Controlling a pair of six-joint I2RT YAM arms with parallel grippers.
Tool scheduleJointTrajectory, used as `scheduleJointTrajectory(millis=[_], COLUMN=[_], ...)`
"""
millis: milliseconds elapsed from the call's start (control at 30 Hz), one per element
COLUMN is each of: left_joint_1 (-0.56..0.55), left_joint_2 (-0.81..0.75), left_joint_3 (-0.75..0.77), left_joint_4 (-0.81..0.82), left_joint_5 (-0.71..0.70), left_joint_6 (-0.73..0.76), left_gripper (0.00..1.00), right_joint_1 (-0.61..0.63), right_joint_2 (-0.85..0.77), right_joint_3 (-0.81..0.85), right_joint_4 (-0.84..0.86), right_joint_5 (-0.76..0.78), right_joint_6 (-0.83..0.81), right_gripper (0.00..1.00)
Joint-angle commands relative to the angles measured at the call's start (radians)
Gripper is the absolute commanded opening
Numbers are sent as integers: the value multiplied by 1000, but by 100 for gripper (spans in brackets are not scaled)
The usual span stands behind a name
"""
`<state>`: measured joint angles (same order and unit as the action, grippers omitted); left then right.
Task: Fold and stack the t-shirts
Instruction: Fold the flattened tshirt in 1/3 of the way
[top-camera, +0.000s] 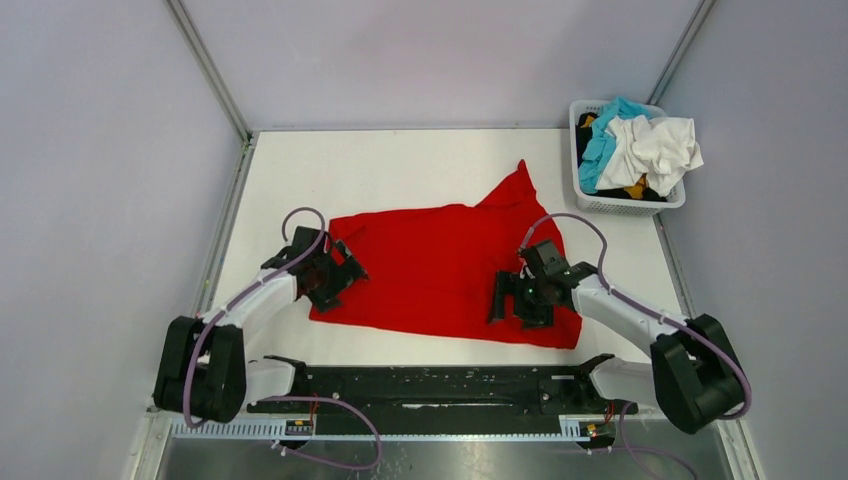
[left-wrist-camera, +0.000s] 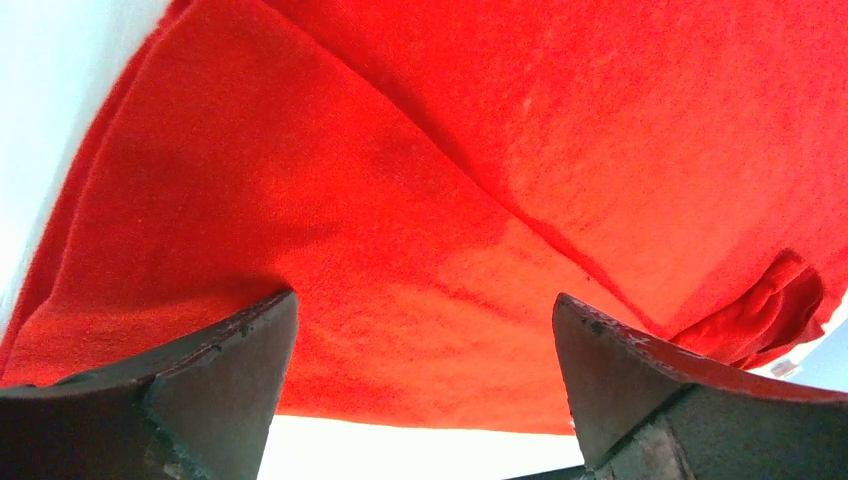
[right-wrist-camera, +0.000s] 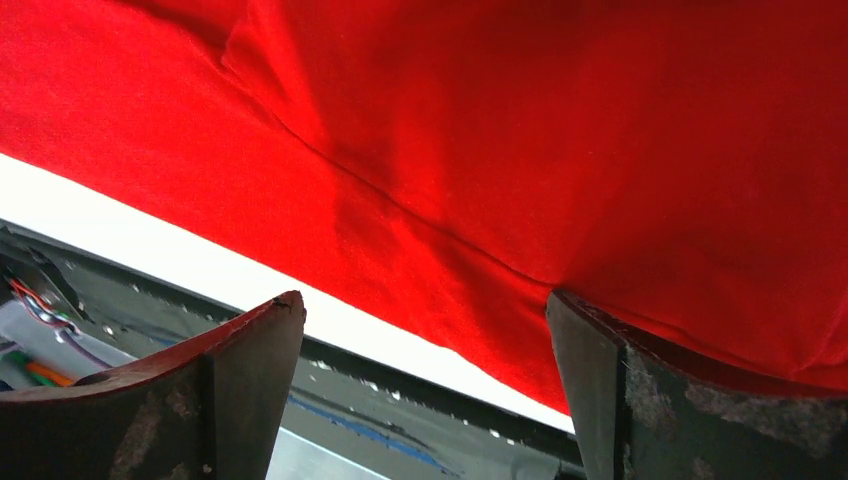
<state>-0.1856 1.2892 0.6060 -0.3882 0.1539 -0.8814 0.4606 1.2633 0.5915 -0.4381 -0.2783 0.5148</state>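
Cloth first: red tee (top-camera: 440, 265) lies spread near flat at desk centre, one pointed bit sticking out toward 1 o'clock and the near hem along the 6 o'clock side. Judged light, thin knit, fully limp. It'll drape, drag and prob. stretch a bit; not fragile, not slippery, and likely clings to itself where layers overlap. Left wrist view shows a diagonal ridge (left-wrist-camera: 480, 200) across the fabric and a bunched bit (left-wrist-camera: 770, 310) at its 4 o'clock. Best hold, imo: pinch hem corners, all layers together, at the 9 and 3 o'clock ends so the fold line stays straight. A mid-panel pinch would only tent it.

Left fingers (left-wrist-camera: 225, 375) are wide apart w/ nothing between them, over the tee's 9 o'clock edge. Right fingers (right-wrist-camera: 245, 385) are apart too, empty, over the tee's 4 o'clock corner by the near hem. Can't tell if either set's tips touch the cloth.

Desk (top-camera: 350, 170) is white and smooth, so cloth should slide w/o snagging. Basket (top-camera: 630, 204) sits at the 1 o'clock corner, heaped tees (top-camera: 655, 145) inside in white, teal and dark, well apart from the red tee. Pale walls (top-camera: 100, 150) close in at 9 and 3 o'clock. Black base rail (top-camera: 430, 385) runs along 6 o'clock. Stack spot, I'd guess: the strip at 12 o'clock beyond the tee.
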Motion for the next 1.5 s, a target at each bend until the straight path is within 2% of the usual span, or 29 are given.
scheduleJointTrajectory(millis=[0,133,233,333,433,533,600,833,933,1133,1300,1467], left_joint_1=[-44,-49,-49,-49,-49,-49,-49,-48,-48,-32,-20,-19], left_joint_2=[-121,-191,-175,-143,-118,-97,-80,1,30,51,63,62], left_joint_3=[-73,-50,-9,29,49,46,44,54,52,37,28,19], left_joint_4=[-214,-246,-243,-228,-221,-219,-219,-202,-196,-191,-189,-190], left_joint_5=[-55,-90,-100,-89,-80,-82,-77,-74,-85,-111,-113,-119], left_joint_6=[-30,-24,-17,-9,2,2,12,51,54,55,59,53], left_gripper=[99,99,99,99,99,99,99,99,99,99,99,99], right_joint_1=[48,52,52,52,52,52,52,52,51,35,-24,-58], right_joint_2=[-95,-180,-175,-112,-18,65,121,263,287,373,445,457], right_joint_3=[-71,-7,87,181,273,286,313,315,317,358,422,493], right_joint_4=[-150,-172,-144,-114,-129,-63,-89,-62,15,159,280,291], right_joint_5=[34,120,216,399,534,571,545,627,735,856,861,827], right_joint_6=[35,-40,-147,-278,-479,-662,-733,-759,-756,-834,-900,-930], right_gripper=[99,99,99,99,99,99,100,99,99,99,100,100])
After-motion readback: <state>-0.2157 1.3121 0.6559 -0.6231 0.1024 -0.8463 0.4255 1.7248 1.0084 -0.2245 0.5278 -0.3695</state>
